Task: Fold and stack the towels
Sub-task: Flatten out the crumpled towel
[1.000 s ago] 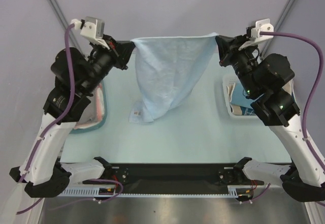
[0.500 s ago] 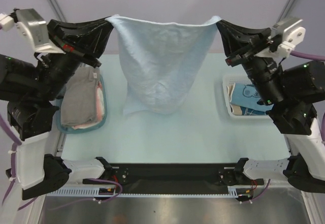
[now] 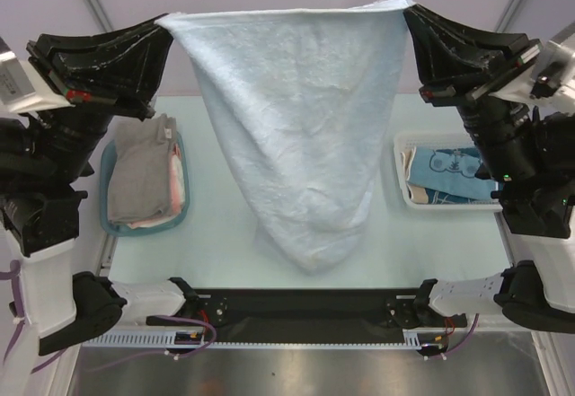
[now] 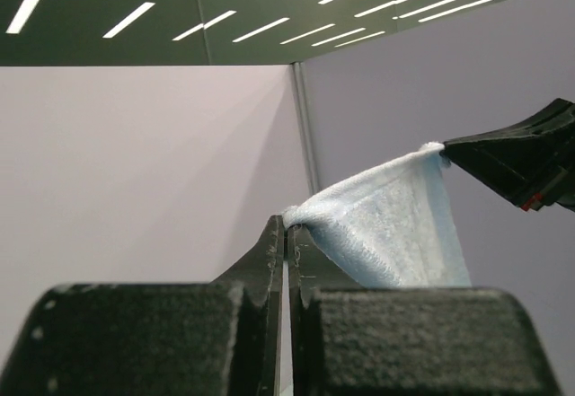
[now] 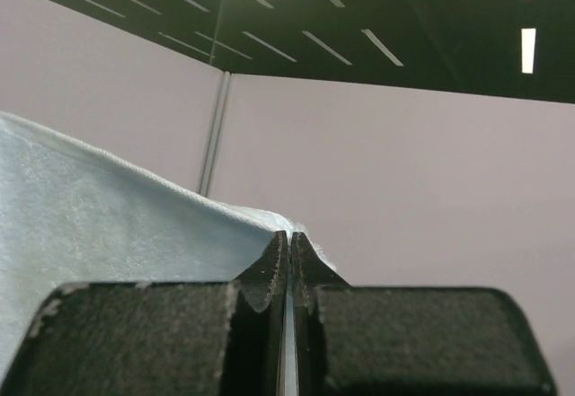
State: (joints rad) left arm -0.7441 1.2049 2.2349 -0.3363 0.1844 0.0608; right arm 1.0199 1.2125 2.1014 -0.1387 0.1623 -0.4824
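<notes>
A plain light blue towel [image 3: 292,127] hangs stretched between both grippers, high above the table, its lower end drooping to a rounded point near the front edge. My left gripper [image 3: 164,26] is shut on its top left corner [image 4: 301,216]. My right gripper [image 3: 409,10] is shut on the top right corner [image 5: 296,227]. In the left wrist view the towel [image 4: 395,234] runs across to the right gripper's fingers [image 4: 512,158]. A folded grey-beige towel [image 3: 139,176] lies in the teal tray [image 3: 108,221] on the left. A blue towel [image 3: 445,171] lies in the white basket [image 3: 404,194] on the right.
The hanging towel hides the middle of the pale table [image 3: 225,234]. A black rail [image 3: 305,306] with the arm bases runs along the near edge. Grey walls stand behind and beside the table.
Both grippers have risen and spread apart, lifting the light blue towel fully off the table. It now hangs open and taut along its top edge.
</notes>
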